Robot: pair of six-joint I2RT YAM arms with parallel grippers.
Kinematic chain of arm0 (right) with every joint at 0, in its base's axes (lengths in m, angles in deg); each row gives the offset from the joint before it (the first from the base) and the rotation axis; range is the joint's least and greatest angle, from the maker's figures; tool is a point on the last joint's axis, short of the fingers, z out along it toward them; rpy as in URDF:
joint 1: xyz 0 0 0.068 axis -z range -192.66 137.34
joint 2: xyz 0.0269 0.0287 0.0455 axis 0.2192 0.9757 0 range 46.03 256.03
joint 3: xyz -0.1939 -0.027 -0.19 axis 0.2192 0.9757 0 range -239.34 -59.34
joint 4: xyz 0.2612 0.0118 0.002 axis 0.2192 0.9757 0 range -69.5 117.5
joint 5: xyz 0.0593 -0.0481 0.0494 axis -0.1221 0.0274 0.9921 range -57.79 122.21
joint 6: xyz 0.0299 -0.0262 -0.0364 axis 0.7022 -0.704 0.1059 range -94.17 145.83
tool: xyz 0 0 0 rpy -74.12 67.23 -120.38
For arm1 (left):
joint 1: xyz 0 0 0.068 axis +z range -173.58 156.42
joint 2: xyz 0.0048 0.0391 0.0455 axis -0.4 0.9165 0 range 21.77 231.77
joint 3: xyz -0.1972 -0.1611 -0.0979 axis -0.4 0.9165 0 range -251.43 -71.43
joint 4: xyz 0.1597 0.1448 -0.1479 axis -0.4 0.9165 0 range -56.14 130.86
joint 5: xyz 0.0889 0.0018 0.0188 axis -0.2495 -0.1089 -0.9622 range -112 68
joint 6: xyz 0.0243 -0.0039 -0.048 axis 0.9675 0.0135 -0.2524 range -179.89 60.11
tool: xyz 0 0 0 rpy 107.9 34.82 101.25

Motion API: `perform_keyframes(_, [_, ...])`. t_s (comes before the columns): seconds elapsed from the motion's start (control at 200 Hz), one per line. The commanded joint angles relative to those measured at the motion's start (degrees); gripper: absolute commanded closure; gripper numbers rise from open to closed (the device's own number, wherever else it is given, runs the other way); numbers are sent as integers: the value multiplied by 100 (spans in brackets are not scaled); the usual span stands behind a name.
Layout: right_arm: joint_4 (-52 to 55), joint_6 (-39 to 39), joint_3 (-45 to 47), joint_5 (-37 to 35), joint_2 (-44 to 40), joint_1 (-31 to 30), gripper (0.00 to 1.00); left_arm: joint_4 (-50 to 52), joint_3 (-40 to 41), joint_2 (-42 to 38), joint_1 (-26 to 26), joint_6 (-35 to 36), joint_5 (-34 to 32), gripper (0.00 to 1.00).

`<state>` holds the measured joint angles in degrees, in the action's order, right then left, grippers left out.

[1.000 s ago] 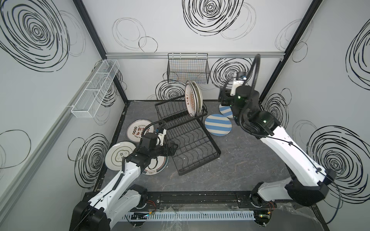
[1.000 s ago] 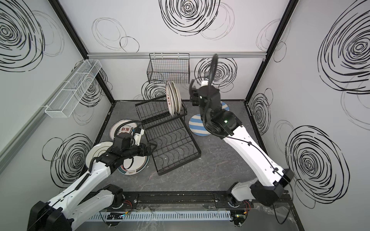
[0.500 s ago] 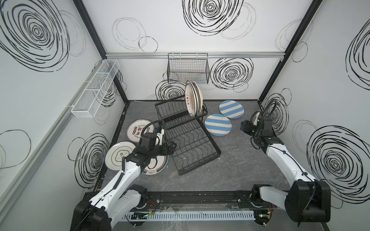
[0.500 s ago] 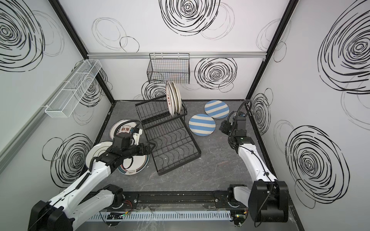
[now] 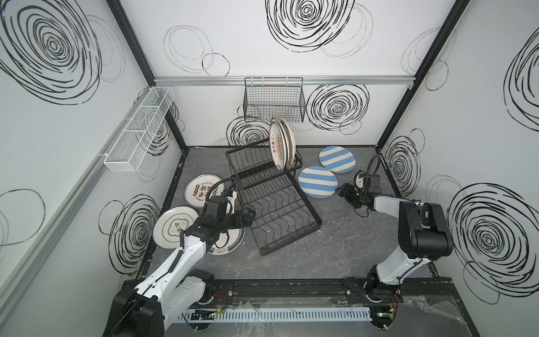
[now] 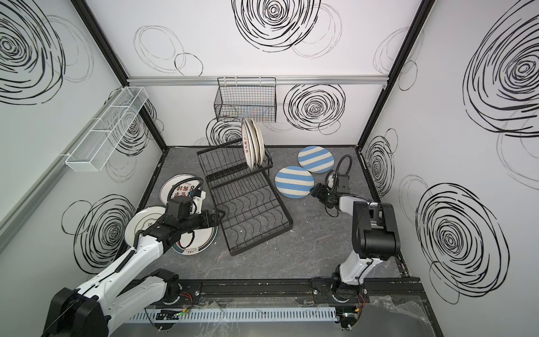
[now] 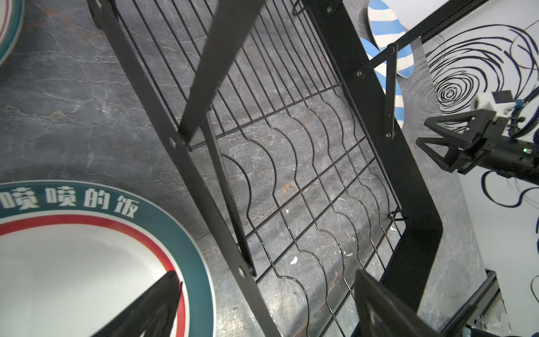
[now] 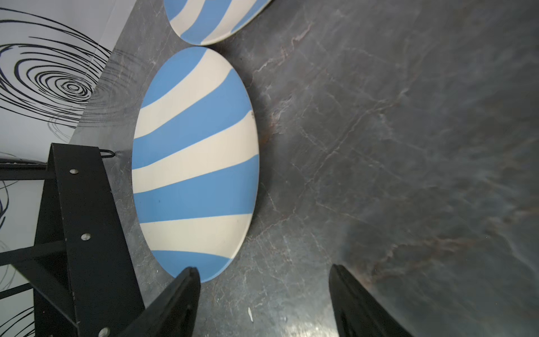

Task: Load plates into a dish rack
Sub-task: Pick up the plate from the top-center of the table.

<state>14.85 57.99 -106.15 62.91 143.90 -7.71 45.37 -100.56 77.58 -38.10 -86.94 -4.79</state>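
Right pincer (image 8: 262,268) spread wide, empty | beside striped plate (image 8: 195,163) | left pincer (image 7: 265,274) spread, empty

Even, bright light throughout; wrist views bend and blur at edges.

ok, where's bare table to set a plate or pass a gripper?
Widest bare grey marble tabletop: in front of the black two-tier wire dish rack, across to the right arm's base. Crowded: three printed white plates between rack and left wall; two blue-and-cream striped plates beside the right gripper.
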Motion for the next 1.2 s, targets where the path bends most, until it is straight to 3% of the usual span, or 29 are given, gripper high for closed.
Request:
perform_keyframes(0.0, [-439, 110, -263, 393, 297, 23, 26, -334, 130, -37, 81, -123, -81, 4])
perform_keyframes(0.395, [-644, 220, -695, 639, 1200, 54, 31, -378, 161, 49, 195, -134, -113, 4])
perform_keyframes(0.82, [-570, 242, -767, 699, 1487, 111, 57, -342, 144, 37, 327, -117, -86, 4])
perform_keyframes(1.196, [-507, 295, -979, 816, 1738, 120, 60, -300, 82, 57, 371, -64, -63, 4])
